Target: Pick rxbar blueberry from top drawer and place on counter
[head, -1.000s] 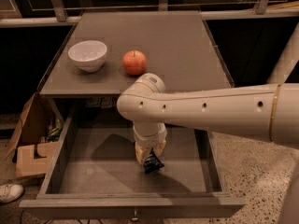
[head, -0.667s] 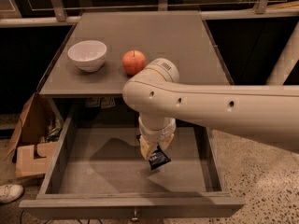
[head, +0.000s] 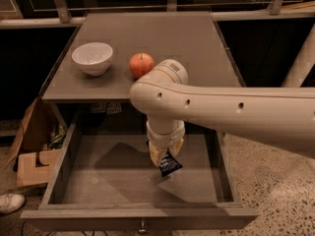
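Observation:
The top drawer (head: 98, 181) stands pulled open below the counter (head: 167, 43). Over the drawer's middle, my gripper (head: 165, 157) hangs from the big white arm (head: 221, 109) and is shut on the rxbar blueberry (head: 170, 164), a small dark navy bar with white text. The bar dangles tilted from the fingertips, lifted clear of the drawer floor, and its shadow falls on the grey floor beneath it.
A white bowl (head: 92, 58) and a red apple (head: 141, 64) sit on the counter's left half. A cardboard box (head: 34, 146) and a white shoe (head: 10, 202) lie on the floor to the left. The drawer's front wall carries a small knob (head: 142, 226).
The arm has risen and swung slightly right and toward the counter, carrying the bar higher above the drawer floor.

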Controlling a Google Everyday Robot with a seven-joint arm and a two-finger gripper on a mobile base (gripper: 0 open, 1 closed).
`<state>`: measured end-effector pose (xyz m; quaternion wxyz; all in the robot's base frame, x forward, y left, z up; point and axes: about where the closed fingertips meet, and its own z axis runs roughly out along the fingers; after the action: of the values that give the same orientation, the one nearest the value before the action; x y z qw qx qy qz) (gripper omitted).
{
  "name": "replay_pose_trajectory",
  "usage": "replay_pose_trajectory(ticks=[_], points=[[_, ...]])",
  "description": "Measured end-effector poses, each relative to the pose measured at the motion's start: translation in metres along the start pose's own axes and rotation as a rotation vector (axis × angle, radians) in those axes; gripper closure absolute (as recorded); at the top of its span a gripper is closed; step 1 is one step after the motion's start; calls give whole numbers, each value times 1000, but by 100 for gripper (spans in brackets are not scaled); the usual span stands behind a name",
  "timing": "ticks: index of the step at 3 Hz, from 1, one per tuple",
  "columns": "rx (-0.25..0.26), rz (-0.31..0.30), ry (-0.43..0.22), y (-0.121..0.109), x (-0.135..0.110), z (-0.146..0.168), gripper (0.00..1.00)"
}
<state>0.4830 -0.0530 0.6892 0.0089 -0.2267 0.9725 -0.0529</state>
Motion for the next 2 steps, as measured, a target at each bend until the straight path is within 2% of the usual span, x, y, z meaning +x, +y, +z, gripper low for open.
replay_pose_trajectory(ticks=[1,2], points=[[5,53,-47,-37,8,-41,100],[29,96,-87,-60,11,-70,100]])
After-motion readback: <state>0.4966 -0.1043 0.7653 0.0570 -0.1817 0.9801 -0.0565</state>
